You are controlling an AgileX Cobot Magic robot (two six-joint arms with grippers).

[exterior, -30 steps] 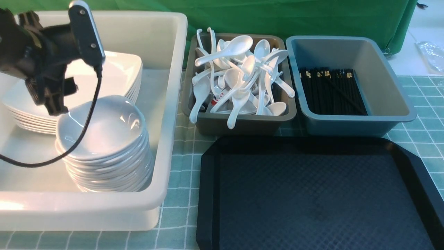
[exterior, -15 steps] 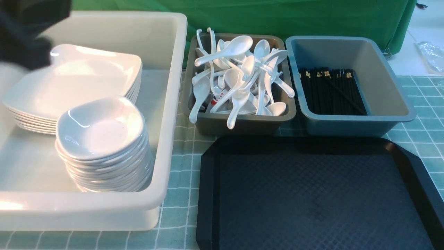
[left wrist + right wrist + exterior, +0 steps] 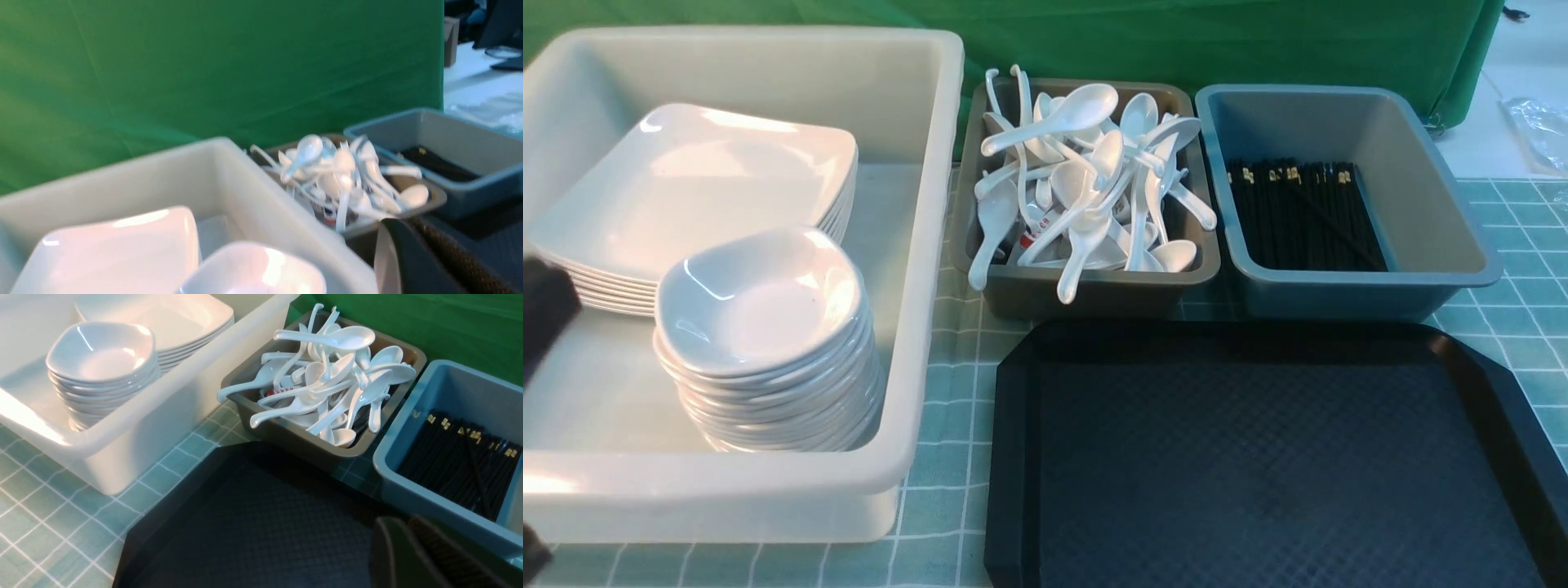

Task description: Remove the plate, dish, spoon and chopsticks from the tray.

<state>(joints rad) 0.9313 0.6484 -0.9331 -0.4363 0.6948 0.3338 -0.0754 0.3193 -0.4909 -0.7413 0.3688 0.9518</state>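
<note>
The black tray holds nothing; its diamond floor is bare. A stack of square white plates and a stack of small white dishes sit in the big white tub. White spoons fill the brown-grey tub. Black chopsticks lie in the blue-grey tub. Only a dark blurred part of my left arm shows at the left edge. Each wrist view shows one finger, the left and the right, holding nothing I can see.
A teal checked cloth covers the table and a green backdrop hangs behind the tubs. The white tub stands left of the tray; the two smaller tubs stand just behind it. The right arm is out of the front view.
My left arm has drawn back from over the white tub, up and to the left edge. The plate and dish stacks now show fully.
</note>
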